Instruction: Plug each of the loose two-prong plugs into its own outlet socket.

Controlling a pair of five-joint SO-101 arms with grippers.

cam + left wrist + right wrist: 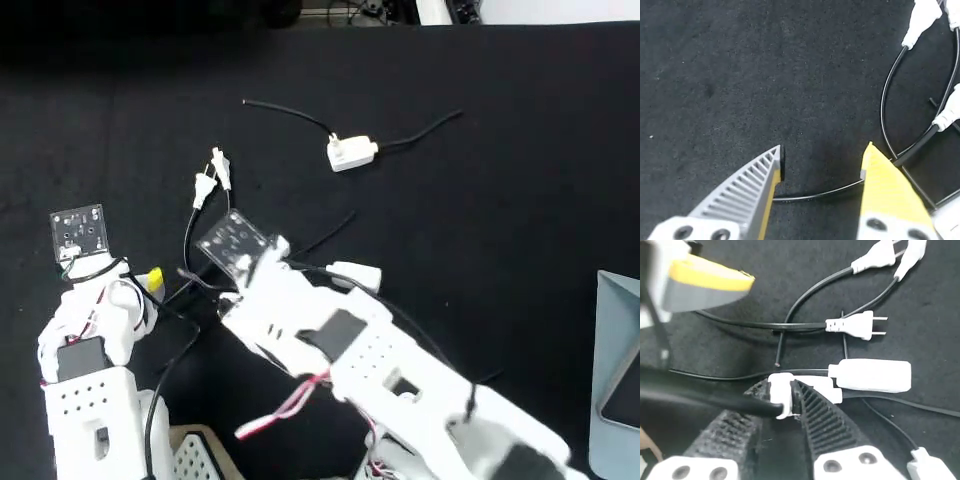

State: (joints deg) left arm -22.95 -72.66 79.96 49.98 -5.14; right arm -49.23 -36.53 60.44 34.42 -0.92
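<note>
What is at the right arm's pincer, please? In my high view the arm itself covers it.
Observer: The right wrist view shows the right pincer shut on a white plug.
Operator: Thank you. And the other arm?
Observer: The left wrist view shows the left pincer open, a black cable lying across its gap.
Operator: Is any plug lying loose near the held one?
Observer: Yes, a two-prong plug lies unplugged on the mat, beside a white socket block.

The right gripper [781, 396] pinches a white plug [815, 386] — just beside a white outlet socket [872, 376].
</note>
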